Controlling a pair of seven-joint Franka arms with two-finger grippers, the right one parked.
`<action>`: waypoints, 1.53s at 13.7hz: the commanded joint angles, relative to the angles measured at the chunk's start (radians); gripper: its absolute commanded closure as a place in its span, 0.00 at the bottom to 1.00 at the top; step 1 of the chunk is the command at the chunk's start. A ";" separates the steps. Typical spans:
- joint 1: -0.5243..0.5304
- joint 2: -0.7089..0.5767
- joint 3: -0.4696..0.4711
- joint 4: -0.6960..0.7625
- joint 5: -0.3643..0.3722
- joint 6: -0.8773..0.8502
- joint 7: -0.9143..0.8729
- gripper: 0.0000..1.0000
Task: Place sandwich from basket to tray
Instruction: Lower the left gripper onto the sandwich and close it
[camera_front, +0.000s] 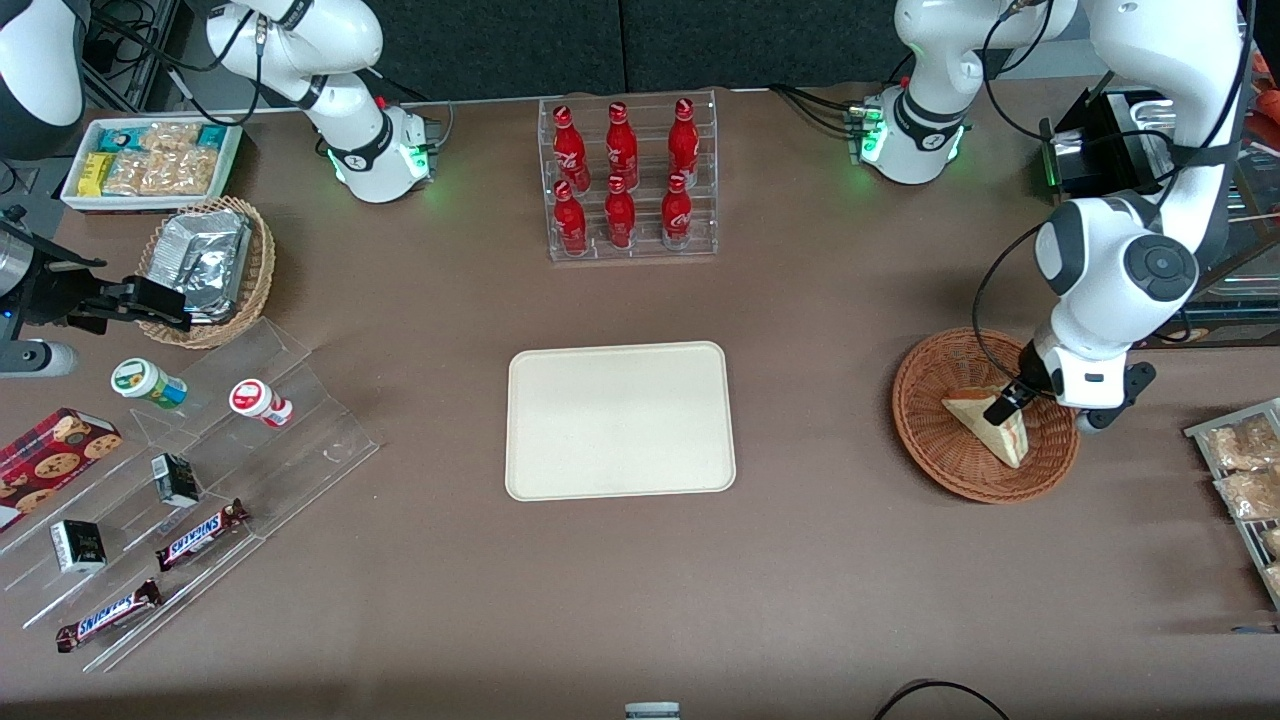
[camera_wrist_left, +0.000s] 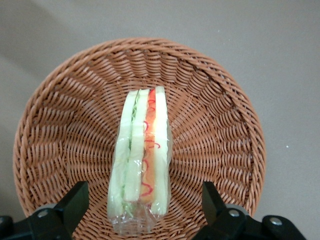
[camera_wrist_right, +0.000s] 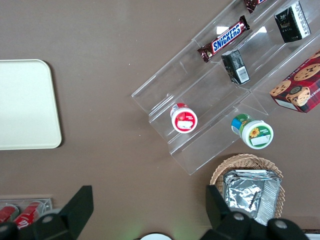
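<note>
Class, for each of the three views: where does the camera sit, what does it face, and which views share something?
Front: high, facing both arms; the gripper is at the sandwich.
Left wrist: above the basket, open fingers either side of the sandwich.
Right wrist: above the clear snack rack, own fingers visible.
Shared: sandwich; tray.

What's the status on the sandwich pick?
End effector open, fingers straddling sandwich, no grip yet. Sandwich lies in basket. Tray bare, nothing in the way.
</note>
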 joint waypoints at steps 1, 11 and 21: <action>-0.024 0.019 0.004 -0.011 -0.007 0.028 -0.016 0.00; -0.018 0.033 0.008 -0.055 0.011 0.078 -0.015 0.05; -0.018 0.037 0.010 -0.043 0.019 0.078 -0.011 0.77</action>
